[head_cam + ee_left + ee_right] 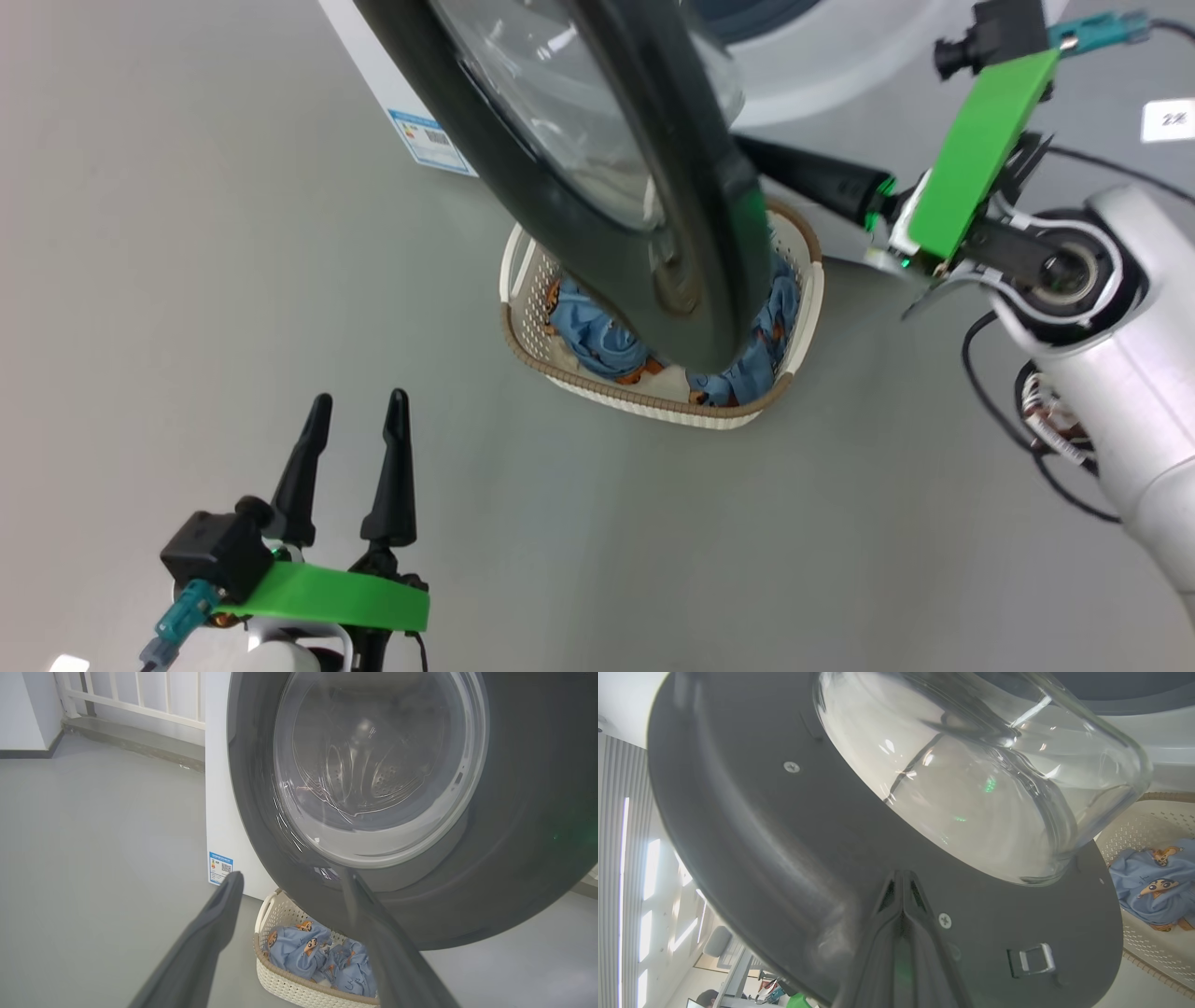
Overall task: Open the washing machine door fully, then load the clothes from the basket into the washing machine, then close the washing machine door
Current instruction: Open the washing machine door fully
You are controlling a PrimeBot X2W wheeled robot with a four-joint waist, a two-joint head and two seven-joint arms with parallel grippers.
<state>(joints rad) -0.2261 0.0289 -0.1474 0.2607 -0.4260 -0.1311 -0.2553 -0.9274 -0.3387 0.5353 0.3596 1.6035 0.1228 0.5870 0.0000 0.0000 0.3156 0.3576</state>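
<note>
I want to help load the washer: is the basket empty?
No, blue clothes lie inside the basket.

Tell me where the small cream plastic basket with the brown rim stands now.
In the head view's centre, the basket stands on the grey floor before the white washing machine, partly under the open black-rimmed glass door, holding light blue clothes.
</note>
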